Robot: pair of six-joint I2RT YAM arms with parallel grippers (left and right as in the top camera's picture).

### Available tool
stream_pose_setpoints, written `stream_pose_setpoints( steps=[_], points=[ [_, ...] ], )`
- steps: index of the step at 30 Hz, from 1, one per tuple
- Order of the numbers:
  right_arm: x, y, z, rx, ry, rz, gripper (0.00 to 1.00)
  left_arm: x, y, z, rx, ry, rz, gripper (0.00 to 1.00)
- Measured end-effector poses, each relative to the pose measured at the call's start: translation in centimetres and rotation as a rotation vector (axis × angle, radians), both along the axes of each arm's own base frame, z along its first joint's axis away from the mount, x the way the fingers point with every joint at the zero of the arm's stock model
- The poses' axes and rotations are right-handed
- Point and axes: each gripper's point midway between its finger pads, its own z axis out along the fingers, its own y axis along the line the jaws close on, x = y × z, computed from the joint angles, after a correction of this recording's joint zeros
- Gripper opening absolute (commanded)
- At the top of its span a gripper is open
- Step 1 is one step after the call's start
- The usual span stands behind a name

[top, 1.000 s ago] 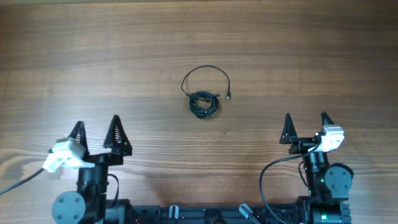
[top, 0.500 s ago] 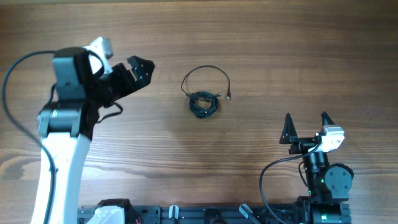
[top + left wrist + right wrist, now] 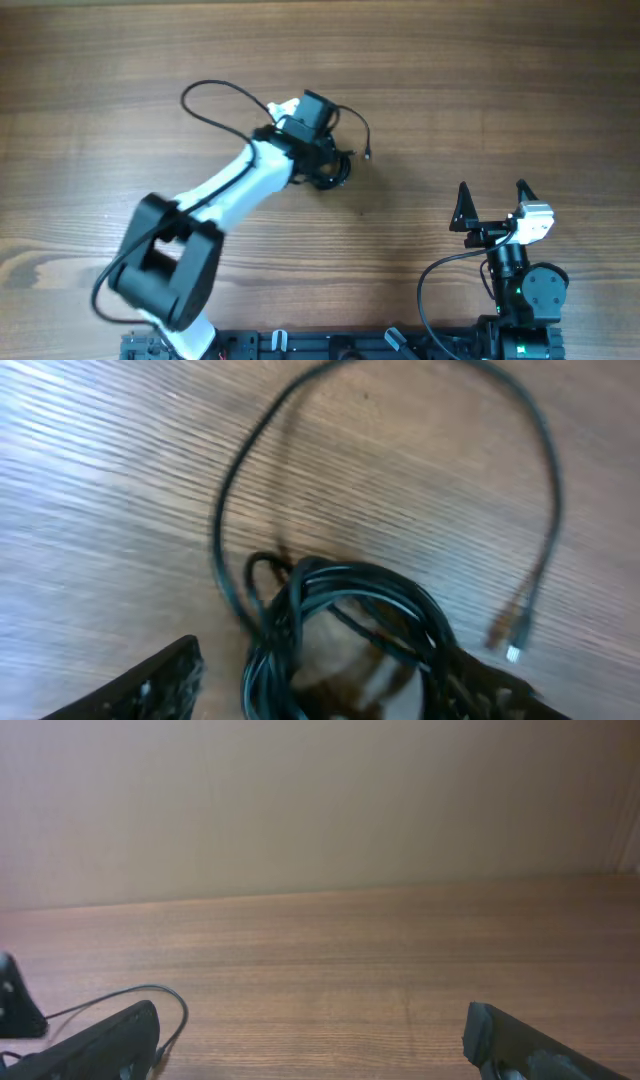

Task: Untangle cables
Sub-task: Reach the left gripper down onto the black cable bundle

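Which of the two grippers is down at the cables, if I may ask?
The left gripper, open and straddling the cables; the right gripper sits well away from them.

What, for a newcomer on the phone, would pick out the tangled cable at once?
On the wooden table, look near its centre, where the left arm's pincer straddles it. The cable is a small coil of thin black cord trailing one wide loop to a tiny plug, far thinner than the arms' own wiring.

No readable text, labels, brand names, numbers or signs appear on anything in the three views.
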Motion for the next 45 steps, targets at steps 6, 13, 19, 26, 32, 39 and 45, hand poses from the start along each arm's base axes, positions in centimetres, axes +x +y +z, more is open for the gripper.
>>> stream_pose_setpoints(
  steps=[6,13,19,26,32,39,45],
  points=[
    [0.0,0.0,0.0,0.0,0.0,0.0,1.0,0.2,0.3,-4.3,0.068,0.04,0.063,0.13],
    [0.0,0.0,0.0,0.0,0.0,0.0,1.0,-1.3,2.9,-3.2,0.203,0.091,-0.139,0.04],
    [0.0,0.0,0.0,0.0,0.0,0.0,1.0,-2.6,5.0,4.3,0.351,-0.014,-0.576,1.0],
    [0.0,0.0,0.0,0.0,0.0,0.0,1.0,-2.1,4.7,4.7,0.313,-0.04,-0.507,1.0],
    [0.0,0.0,0.0,0.0,0.0,0.0,1.0,-4.9,-0.7,4.8,-0.321,0.234,0.311,1.0],
    [0.0,0.0,0.0,0.0,0.0,0.0,1.0,-9.7,-1.7,3.6,-0.406,0.504,0.951,1.0],
    [0.0,0.0,0.0,0.0,0.0,0.0,1.0,-8.7,-0.8,1.9,-0.369,0.455,1.063,0.95]
  ],
)
